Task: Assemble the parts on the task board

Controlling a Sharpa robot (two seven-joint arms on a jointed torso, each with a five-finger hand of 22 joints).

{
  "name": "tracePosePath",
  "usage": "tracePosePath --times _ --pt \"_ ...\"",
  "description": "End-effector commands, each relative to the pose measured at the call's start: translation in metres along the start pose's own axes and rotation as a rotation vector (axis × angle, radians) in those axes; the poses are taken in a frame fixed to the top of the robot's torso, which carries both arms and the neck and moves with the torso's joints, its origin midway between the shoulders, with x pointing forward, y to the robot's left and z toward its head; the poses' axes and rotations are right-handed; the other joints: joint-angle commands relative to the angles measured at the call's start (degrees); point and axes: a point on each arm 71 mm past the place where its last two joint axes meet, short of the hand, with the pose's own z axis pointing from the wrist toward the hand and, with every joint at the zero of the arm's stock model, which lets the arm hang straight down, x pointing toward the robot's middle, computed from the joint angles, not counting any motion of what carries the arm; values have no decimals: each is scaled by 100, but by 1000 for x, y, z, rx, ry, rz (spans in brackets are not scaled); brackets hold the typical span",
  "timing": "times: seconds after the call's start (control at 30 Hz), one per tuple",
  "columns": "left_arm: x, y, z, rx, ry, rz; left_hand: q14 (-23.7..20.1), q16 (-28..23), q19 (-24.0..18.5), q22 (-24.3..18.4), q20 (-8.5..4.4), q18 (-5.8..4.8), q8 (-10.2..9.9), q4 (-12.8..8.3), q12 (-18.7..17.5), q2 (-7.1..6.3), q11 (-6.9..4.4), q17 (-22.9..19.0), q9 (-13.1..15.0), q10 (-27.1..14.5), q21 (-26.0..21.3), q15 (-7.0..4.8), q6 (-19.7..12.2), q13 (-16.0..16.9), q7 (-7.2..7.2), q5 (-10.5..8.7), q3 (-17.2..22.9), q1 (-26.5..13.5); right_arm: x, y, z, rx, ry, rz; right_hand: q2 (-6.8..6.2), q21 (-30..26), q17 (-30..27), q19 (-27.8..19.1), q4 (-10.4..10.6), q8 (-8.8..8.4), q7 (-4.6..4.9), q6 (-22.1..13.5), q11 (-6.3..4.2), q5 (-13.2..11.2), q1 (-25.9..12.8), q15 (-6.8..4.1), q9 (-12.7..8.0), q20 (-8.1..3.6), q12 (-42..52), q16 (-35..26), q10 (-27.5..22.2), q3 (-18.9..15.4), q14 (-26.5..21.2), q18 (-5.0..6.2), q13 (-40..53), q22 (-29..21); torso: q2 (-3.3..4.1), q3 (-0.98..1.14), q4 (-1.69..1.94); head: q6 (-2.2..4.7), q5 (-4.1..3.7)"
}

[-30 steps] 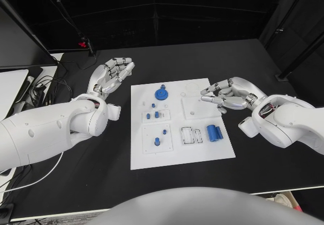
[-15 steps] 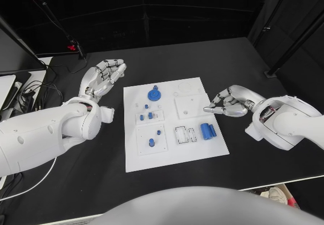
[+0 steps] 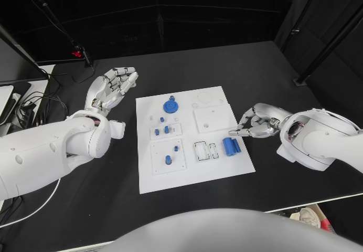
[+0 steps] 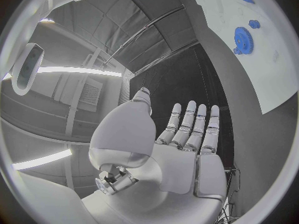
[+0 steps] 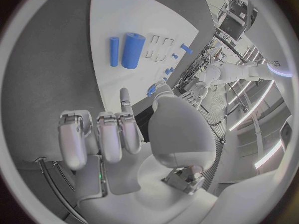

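The white task board (image 3: pixel 219 165) lies in the middle of the table. On it are a blue gear (image 3: pixel 171 106), small blue pegs (image 3: pixel 161 130), another peg (image 3: pixel 174 152), a blue cylinder (image 3: pixel 229 145) and a thin blue bar (image 3: pixel 238 145). My right hand (image 3: pixel 257 125) hovers at the board's right edge, just beyond the cylinder, fingers curled in and holding nothing. The right wrist view shows that hand (image 5: pixel 118 134) with one finger stretched toward the cylinder (image 5: pixel 132 50) and bar (image 5: pixel 114 51). My left hand (image 3: pixel 112 84) is held flat with fingers straight, left of the board's far corner, empty (image 4: pixel 181 134).
Cables (image 3: pixel 30 105) and a pale desk edge lie at the table's left side. A stand with a red clip (image 3: pixel 75 54) rises at the back left, and a dark pole (image 3: pixel 318 58) at the back right. Black table (image 3: pixel 196 210) stretches in front of the board.
The head camera has shifted. My right hand has moved along the board's right edge toward the blue cylinder and curled its fingers tighter. The left hand keeps its flat pose.
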Motion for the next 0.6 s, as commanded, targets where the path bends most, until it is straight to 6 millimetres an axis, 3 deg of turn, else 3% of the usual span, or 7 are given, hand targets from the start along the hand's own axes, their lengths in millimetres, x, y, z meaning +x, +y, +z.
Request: tracePosePath --times 0.03,0.23,0.6 --pt "0 -8 0 99 4 -4 -45 21 27 -9 1 -66 30 -4 35 61 -16 -8 -7 -37 24 -4 -49 -7 860 19 -38 -17 5 1 0 38 41 -76 -73 19 1507 597 9 53 -4 -41 -19 -24 -14 -33 23 -30 15 14 596 -3 585 -39 1506 1506 -2 -1 6 0 1" --pt "-1 -7 0 98 3 -4 -44 25 26 -13 1 -66 35 -4 41 65 -16 -13 -9 -37 24 -5 -51 -9 860 20 -41 -16 11 6 2 38 74 -103 -89 19 1507 597 10 108 -11 -44 -24 -41 -14 -34 50 -30 15 14 596 -5 585 -39 1506 1506 -7 -8 -4 0 8" --pt "-1 -7 0 97 2 -4 -45 27 24 -15 1 -66 37 -4 44 69 -17 -16 -10 -37 24 -5 -52 -10 860 21 -42 -14 18 11 5 49 116 -129 -58 19 1507 597 8 176 -20 -53 -33 -53 -16 -37 84 -31 15 14 596 11 585 -39 1506 1506 -5 -3 -2 0 33"
